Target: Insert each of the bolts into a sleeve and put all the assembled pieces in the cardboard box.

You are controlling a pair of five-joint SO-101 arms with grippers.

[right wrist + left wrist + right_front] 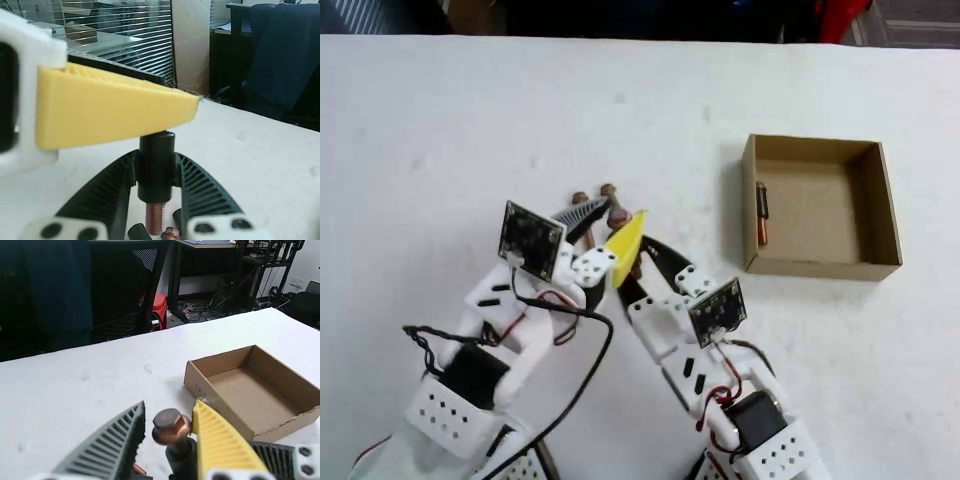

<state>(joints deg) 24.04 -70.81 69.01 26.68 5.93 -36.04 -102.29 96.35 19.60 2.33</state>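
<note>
The black cylindrical sleeve [156, 172] is clamped by the right gripper [156, 159], so the copper hex-head bolt [171, 426] is steadied; its thread is seen protruding. The left gripper [170, 412] is narrowly parted around the bolt head. The brown cardboard box [815, 268] lies at three o'clock.

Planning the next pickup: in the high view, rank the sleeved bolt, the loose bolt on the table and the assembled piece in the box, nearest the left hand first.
1. Sleeved bolt: inside the left hand.
2. Loose bolt: on the table just beyond it.
3. Assembled piece: inside the cardboard box, farthest.
</note>
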